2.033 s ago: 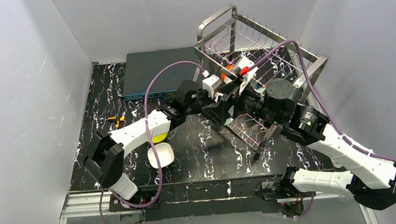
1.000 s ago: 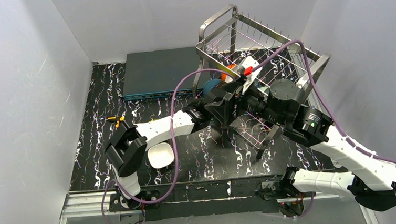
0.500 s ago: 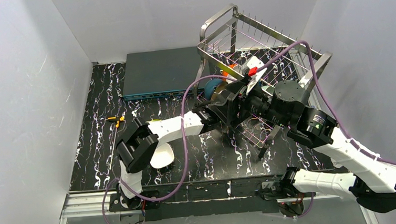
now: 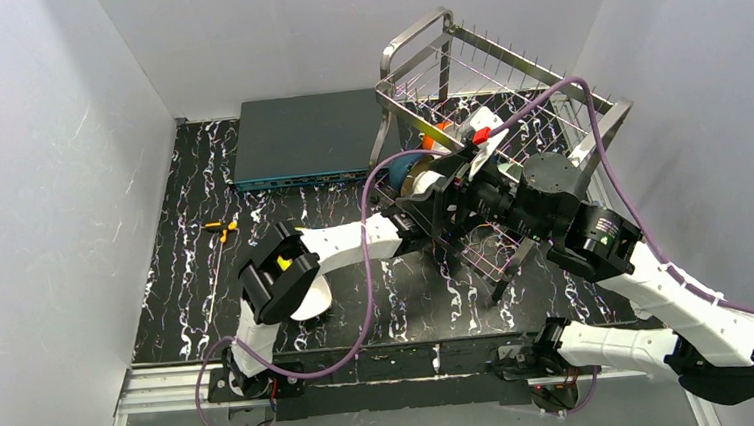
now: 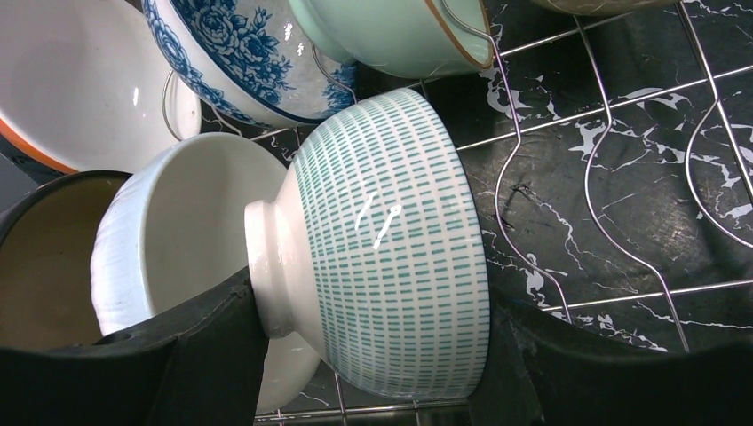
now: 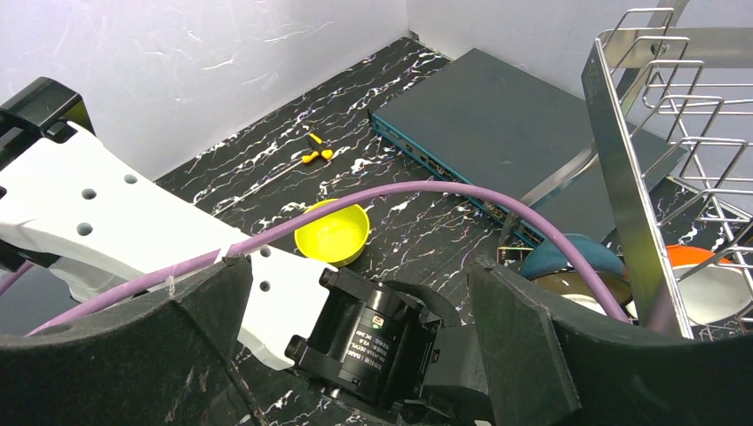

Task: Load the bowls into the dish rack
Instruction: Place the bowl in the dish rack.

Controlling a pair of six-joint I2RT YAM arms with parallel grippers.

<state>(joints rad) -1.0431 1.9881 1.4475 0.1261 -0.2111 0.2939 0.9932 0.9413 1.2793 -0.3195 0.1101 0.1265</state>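
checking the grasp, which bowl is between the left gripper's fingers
The white bowl with teal dashes; its neighbours are blue floral, pale green and ribbed white.

The overhead camera hangs above and behind the arm bases. It looks down and forward over the whole marbled surface [image 4: 201, 185], with the dish rack [image 4: 505, 89] at far right. The left wrist camera sits very close inside the rack, and a teal-dashed bowl [image 5: 391, 248] fills its frame above the lower wires. The right wrist camera faces back leftward over the left arm [image 6: 107, 222] toward the flat dark box [image 6: 497, 115]. It shares that box and the rack's frame with the overhead view.
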